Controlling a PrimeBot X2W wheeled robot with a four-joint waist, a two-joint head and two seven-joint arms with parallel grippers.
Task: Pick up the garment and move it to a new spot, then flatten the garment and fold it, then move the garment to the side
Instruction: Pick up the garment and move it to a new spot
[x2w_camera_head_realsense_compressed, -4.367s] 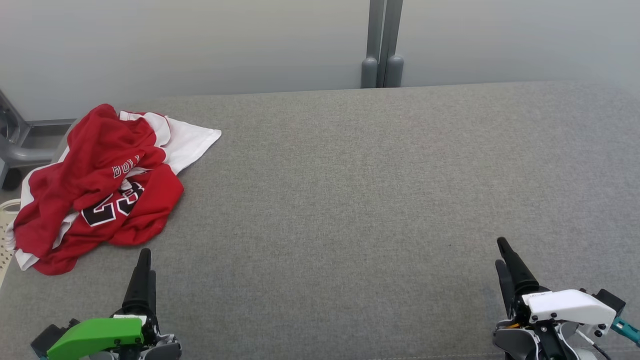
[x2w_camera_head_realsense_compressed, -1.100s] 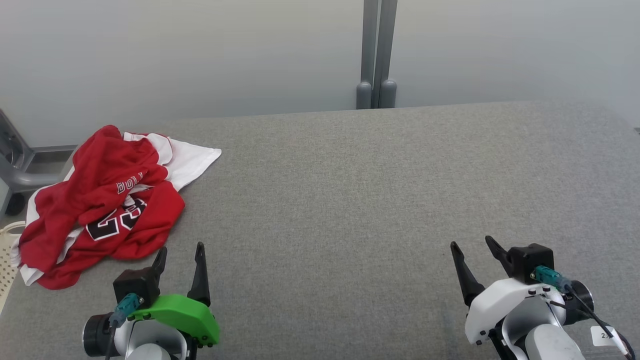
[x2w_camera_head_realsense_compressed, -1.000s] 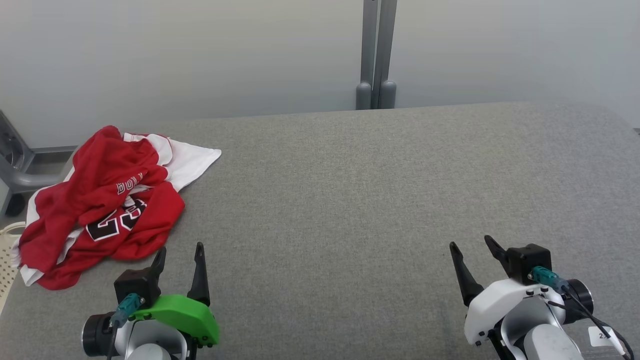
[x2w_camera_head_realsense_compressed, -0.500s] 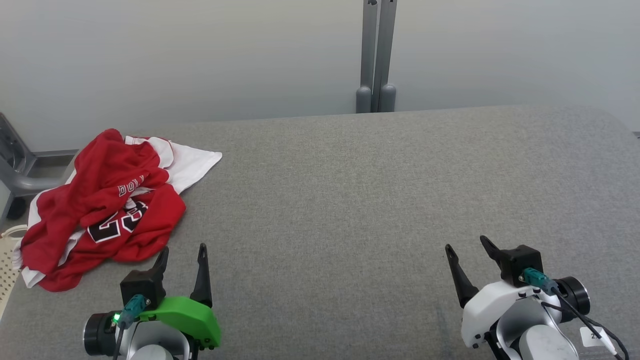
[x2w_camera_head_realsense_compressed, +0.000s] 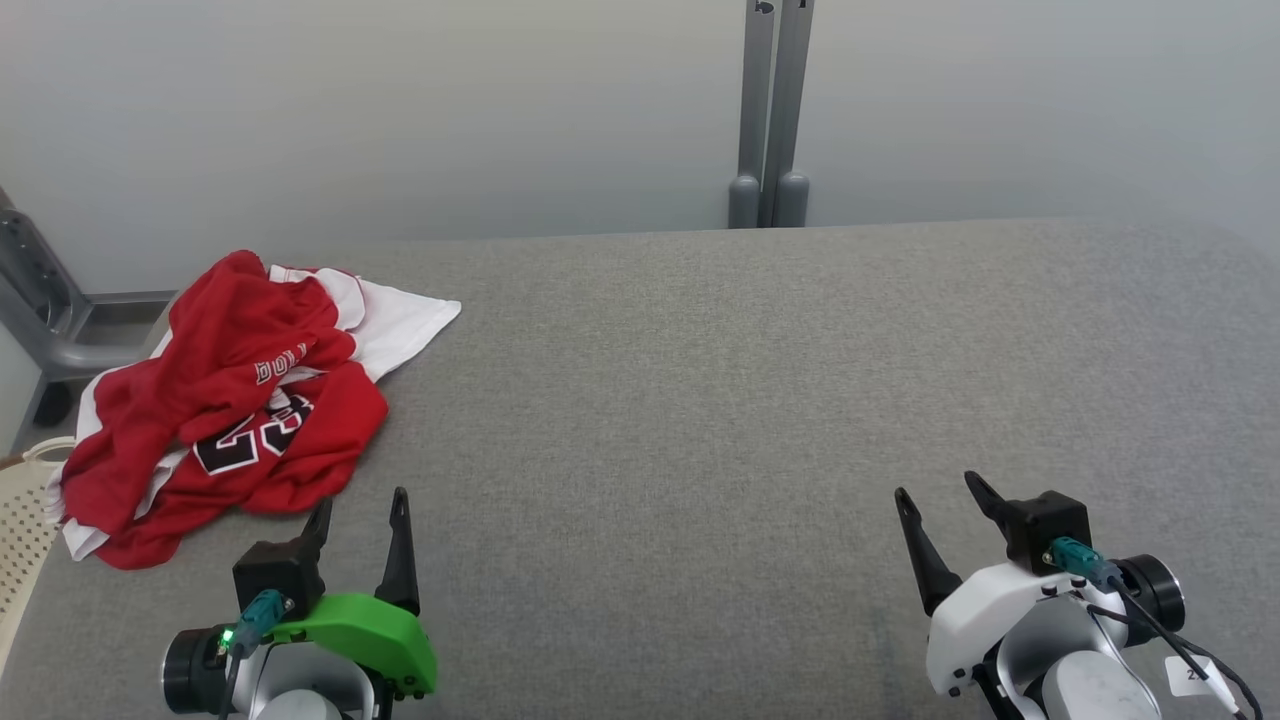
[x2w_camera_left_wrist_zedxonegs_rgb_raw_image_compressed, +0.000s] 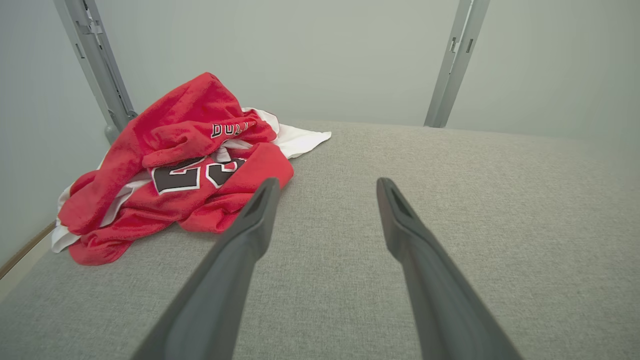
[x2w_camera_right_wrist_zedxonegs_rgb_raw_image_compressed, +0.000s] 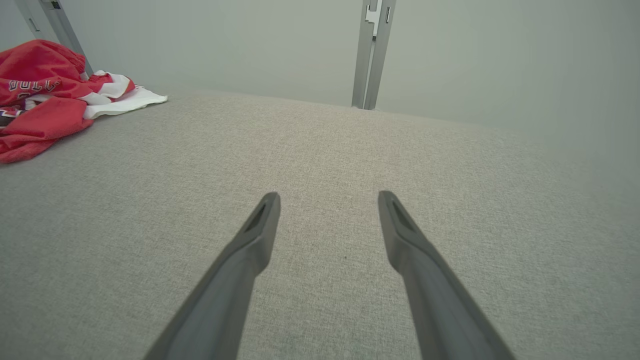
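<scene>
Toward the far left corner of the grey fabric-covered work surface (x2w_camera_head_realsense_compressed: 700, 400) lies the crumpled red and white jersey with black numerals (x2w_camera_head_realsense_compressed: 230, 400), bunched in a heap and touching neither arm. Its long axis runs on a slant across that corner, from a red fold at the surface's left edge up to a flat white flap that points toward the surface's far middle.

At the near left of the surface hovers the left gripper with the green housing (x2w_camera_head_realsense_compressed: 360, 500), its two dark fingers spread wide and empty. The jersey lies ahead of it and to its left, with the nearest red fold just beyond the fingertips. From the left wrist, the heap sits off to the left of the fingers rather than between them, so the reach calls for a swing left as well as forward.

At the near right of the surface stands the right gripper with the white housing (x2w_camera_head_realsense_compressed: 936, 486), likewise wide apart and holding nothing. Most of the bare surface separates it from the jersey.

By my reading, the pick-up has not begun, and the left arm is plainly the nearer one for it.
</scene>
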